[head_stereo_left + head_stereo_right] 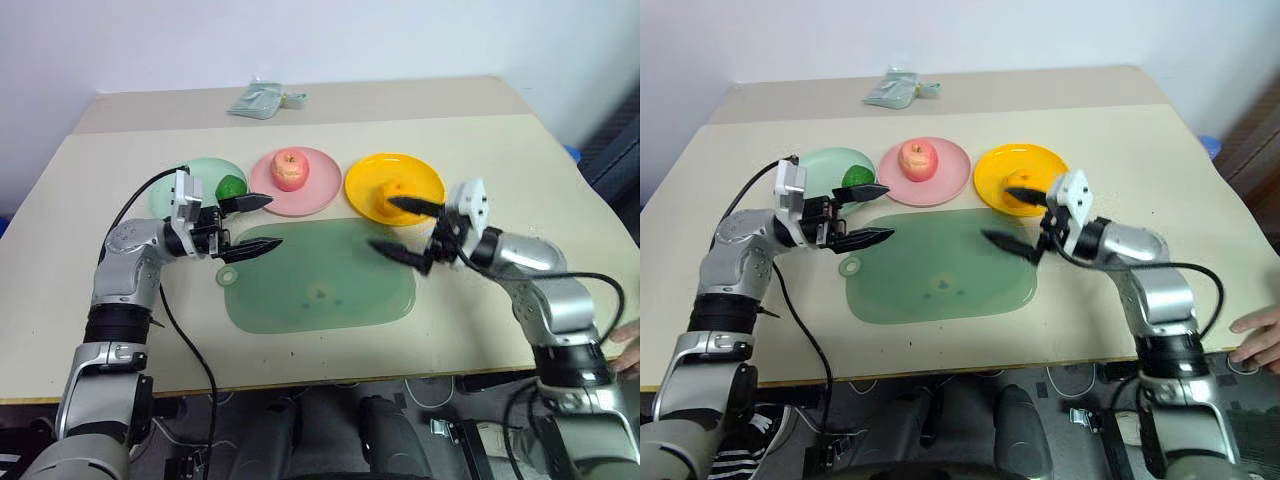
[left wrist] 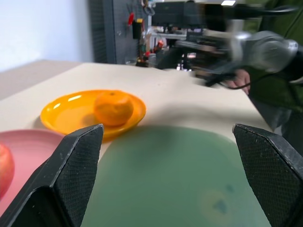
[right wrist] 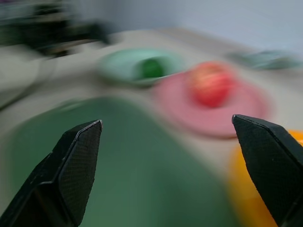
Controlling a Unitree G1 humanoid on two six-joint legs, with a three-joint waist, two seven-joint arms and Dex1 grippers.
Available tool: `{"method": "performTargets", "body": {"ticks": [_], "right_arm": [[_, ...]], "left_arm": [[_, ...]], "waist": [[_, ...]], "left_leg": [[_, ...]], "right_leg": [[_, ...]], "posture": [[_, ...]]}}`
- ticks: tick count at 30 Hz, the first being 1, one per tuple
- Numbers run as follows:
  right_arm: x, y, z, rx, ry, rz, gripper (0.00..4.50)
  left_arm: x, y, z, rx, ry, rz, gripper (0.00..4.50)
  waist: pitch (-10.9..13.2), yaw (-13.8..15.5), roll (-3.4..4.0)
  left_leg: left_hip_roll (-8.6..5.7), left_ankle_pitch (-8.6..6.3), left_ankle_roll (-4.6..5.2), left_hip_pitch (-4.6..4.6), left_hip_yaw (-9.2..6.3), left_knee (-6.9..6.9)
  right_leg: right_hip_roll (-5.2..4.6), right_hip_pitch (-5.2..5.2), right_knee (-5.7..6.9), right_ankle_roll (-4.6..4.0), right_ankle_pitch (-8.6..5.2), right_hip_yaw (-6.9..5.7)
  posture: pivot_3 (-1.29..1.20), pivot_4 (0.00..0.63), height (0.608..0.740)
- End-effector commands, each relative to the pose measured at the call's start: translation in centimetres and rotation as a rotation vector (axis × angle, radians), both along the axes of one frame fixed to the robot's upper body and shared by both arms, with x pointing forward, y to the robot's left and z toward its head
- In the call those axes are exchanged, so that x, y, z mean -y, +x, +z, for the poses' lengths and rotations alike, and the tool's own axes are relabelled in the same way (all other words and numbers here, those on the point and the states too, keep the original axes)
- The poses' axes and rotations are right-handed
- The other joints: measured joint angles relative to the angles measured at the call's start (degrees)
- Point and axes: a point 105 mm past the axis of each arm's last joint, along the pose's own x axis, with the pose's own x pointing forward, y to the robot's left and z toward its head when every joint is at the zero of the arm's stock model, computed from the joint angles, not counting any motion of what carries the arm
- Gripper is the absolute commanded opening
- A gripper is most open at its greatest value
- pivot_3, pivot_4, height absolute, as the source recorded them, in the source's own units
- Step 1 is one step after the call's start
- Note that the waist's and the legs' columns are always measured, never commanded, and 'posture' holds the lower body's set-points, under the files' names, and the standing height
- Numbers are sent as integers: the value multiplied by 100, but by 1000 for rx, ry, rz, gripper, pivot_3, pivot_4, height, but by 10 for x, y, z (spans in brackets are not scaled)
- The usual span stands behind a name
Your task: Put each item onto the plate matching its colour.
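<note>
Three plates stand in a row across the table. The dark green fruit (image 1: 231, 187) lies on the mint green plate (image 1: 189, 186), the pink-red apple (image 1: 290, 169) on the pink plate (image 1: 322, 190), and the orange (image 2: 113, 107) on the yellow-orange plate (image 1: 372, 190). My left gripper (image 1: 259, 224) hovers open just in front of the green plate, pointing right, nothing between its fingers. My right gripper (image 1: 398, 228) is open and empty at the near edge of the yellow-orange plate, pointing left over the mat's corner.
A large translucent green mat (image 1: 320, 280) lies flat between the two grippers. A small pale green packet (image 1: 262, 100) rests at the table's far edge. A person's hand (image 1: 1260, 335) sits at the table's right front corner.
</note>
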Motion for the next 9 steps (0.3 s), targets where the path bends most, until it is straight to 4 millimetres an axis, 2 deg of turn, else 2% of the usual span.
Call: {"method": "performTargets", "body": {"ticks": [1, 5, 9], "right_arm": [[-6, -18, 14, 39, 0, 78, 4491], [-1, -21, 6, 70, -50, 35, 4491], [4, -22, 5, 100, -52, -3, 4491]], "left_arm": [[-9, 0, 9, 32, 4, 8, 4500], [-12, 0, 8, 31, 10, 17, 4500], [-4, 1, 10, 29, -5, 2, 4500]], "waist": [[0, -9, 0], [0, 24, -1], [0, 56, -1]], "left_leg": [[1, 0, 0, 1, 1, 0], [2, -1, 0, -1, 0, -2], [0, -1, 0, -1, 2, 0]], "right_leg": [[0, 0, 0, 0, 0, 0], [0, 0, -4, -1, -1, 0], [-4, 1, -4, -1, -1, 0]], "posture": [[0, 150, 740], [0, 150, 740], [0, 150, 740]]}}
